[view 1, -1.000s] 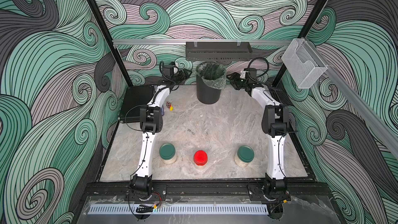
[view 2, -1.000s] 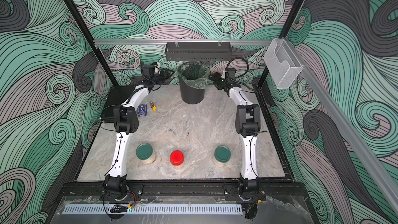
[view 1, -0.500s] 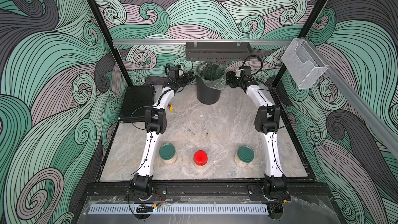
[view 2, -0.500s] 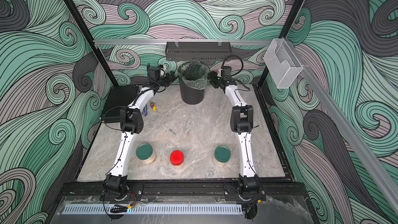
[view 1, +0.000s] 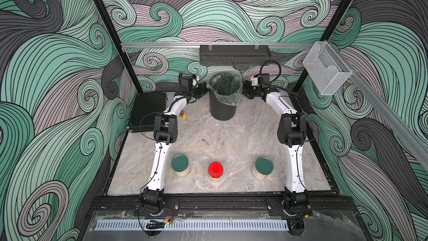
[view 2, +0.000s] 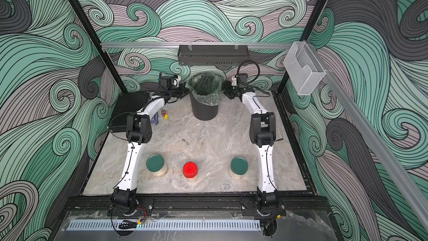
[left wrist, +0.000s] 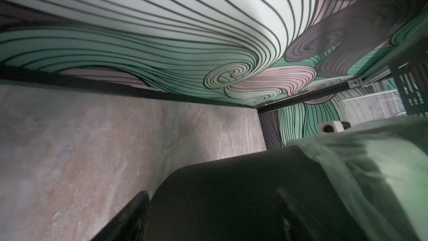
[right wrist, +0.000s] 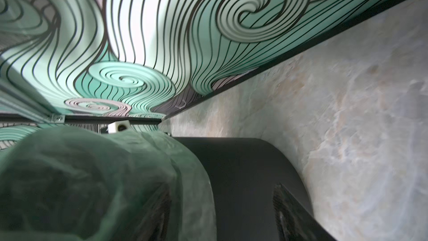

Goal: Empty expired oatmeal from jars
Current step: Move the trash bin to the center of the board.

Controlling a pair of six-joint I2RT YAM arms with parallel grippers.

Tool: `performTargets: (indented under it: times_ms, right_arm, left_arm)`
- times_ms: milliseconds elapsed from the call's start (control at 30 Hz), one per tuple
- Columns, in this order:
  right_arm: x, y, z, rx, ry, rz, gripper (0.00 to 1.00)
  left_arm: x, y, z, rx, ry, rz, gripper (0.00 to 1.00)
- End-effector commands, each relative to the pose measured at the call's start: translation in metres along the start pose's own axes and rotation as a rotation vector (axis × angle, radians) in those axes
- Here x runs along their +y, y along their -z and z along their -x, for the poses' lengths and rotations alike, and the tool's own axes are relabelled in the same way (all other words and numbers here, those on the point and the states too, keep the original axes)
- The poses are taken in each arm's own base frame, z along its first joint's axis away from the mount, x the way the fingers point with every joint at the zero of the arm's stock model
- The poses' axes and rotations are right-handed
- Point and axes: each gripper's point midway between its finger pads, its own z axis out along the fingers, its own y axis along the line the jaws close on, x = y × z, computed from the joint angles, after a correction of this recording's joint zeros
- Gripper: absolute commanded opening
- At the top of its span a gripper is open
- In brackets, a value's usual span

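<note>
The left green-lidded jar (view 1: 180, 165), the smaller red-lidded jar (view 1: 215, 169) and the right green-lidded jar (view 1: 263, 167) stand upright in a row near the tabletop (view 1: 231, 135) edge where the arms are mounted. They are well apart from one another and all three are lidded. Pale oatmeal (view 1: 183, 173) shows through the glass below the lids. At the middle of the far edge stands a black bin (view 1: 222, 112) with a clear liner (view 1: 229, 99) folded over its rim. The left tool (view 1: 203, 89) and the right tool (view 1: 246, 90) flank it just beside the rim; whether they touch it cannot be told. In the wrist views the left tool's fingers (left wrist: 129, 216) and the right tool's fingers (right wrist: 286, 214) stand apart with nothing gripped between them. A black case (view 1: 146, 110) lies in the far left corner, with a small yellow item (view 1: 184, 116) near it.
</note>
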Motion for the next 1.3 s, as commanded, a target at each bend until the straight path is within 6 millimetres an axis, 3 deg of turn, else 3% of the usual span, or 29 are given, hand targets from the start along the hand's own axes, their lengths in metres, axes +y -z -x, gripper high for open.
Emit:
performTargets:
  times_ms: [0, 567, 833, 1100, 1267]
  right_arm:
    - [0.053, 0.012, -0.023, 0.042, 0.089, 0.108, 0.70]
    - [0.046, 0.061, -0.076, 0.052, 0.085, 0.069, 0.71]
    - [0.045, 0.085, -0.094, 0.048, 0.100, 0.059, 0.71]
    - [0.044, 0.099, -0.094, 0.044, 0.107, 0.055, 0.73]
    - [0.026, 0.135, -0.055, -0.048, 0.071, 0.019, 0.75]
  left_arm:
    - [-0.080, 0.013, -0.008, 0.042, -0.108, -0.138, 0.82]
    - [-0.080, 0.068, -0.067, 0.084, -0.075, -0.044, 0.82]
    - [-0.081, 0.096, -0.082, 0.112, -0.080, 0.012, 0.81]
    - [-0.080, 0.114, -0.090, 0.103, -0.061, 0.046, 0.81]
    - [-0.069, 0.137, -0.076, 0.043, -0.031, 0.133, 0.82]
